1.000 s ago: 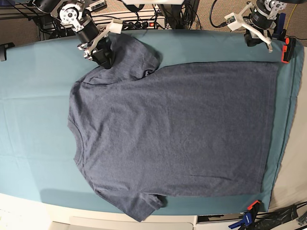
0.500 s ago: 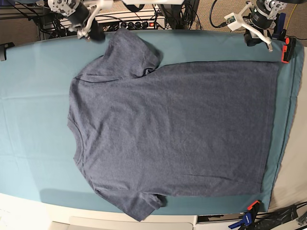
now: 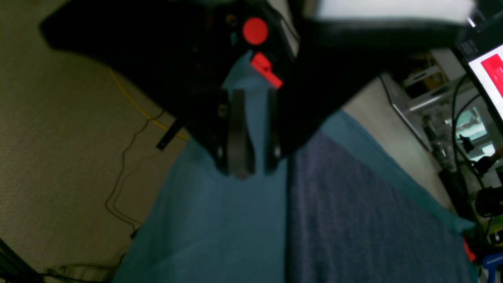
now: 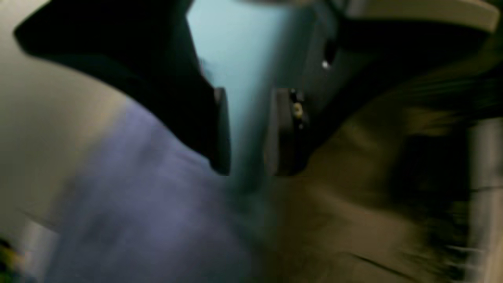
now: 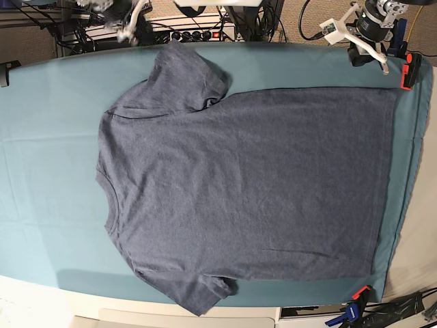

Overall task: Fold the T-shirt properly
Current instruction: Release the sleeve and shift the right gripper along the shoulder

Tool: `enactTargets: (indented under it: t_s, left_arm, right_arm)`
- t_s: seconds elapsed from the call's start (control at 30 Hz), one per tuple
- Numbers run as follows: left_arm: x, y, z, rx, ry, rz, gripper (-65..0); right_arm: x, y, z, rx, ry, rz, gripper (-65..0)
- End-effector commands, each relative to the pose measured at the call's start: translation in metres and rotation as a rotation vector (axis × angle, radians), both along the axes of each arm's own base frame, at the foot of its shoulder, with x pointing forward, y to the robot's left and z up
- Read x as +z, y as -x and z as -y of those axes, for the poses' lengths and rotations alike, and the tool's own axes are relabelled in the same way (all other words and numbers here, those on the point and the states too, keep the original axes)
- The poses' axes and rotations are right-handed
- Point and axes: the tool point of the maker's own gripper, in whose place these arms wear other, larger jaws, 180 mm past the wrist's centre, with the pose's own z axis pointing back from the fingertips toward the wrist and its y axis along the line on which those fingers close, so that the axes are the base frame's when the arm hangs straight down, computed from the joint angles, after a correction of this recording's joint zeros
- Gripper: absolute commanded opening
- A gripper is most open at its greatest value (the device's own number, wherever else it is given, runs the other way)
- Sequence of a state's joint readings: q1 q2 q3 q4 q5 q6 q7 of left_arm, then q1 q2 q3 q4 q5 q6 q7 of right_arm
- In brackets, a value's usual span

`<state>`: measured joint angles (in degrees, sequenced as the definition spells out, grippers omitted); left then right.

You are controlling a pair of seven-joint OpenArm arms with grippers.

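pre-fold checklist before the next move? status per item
1. T-shirt spread flat on the teal table cloth: ok, with some creases at the far sleeve.
2. Both sleeves out to the sides, far sleeve and near sleeve: ok.
3. Left gripper clear of the fabric: ok, fingers closed over bare cloth beside the hem, holding nothing.
4. Right gripper clear of the fabric: ok, fingers apart, nothing between them; the view is blurred.
5. Hem edge straight: ok.
6. Lettering side facing down: cannot tell, only plain fabric shows.
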<state>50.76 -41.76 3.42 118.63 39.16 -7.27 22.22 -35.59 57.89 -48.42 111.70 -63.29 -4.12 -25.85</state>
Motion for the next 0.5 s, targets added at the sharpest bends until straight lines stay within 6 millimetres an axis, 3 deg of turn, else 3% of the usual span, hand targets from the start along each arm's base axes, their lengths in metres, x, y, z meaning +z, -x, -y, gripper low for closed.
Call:
enactTargets:
  t_s: [0.0, 0.07, 0.13, 0.47]
  left_arm:
    - [0.006, -0.003, 0.001, -0.009, 0.002, 0.021, -54.8]
    - [0.006, -0.003, 0.001, -0.009, 0.002, 0.021, -54.8]
    - [0.006, -0.003, 0.001, -0.009, 0.001, 0.021, -54.8]
    - [0.008, -0.013, 0.002, 0.011, 0.030, 0.038, -54.8]
  right_arm:
    - [0.014, -0.006, -0.004, 0.011, -0.036, 0.066, -46.9]
    - [0.031, -0.017, -0.009, 0.001, -0.093, 0.167, -46.9]
    - [0.035, -0.021, -0.009, -0.003, -0.098, 0.198, -46.9]
    - [0.013, -0.025, -0.006, -0.138, -0.103, 0.061, -46.9]
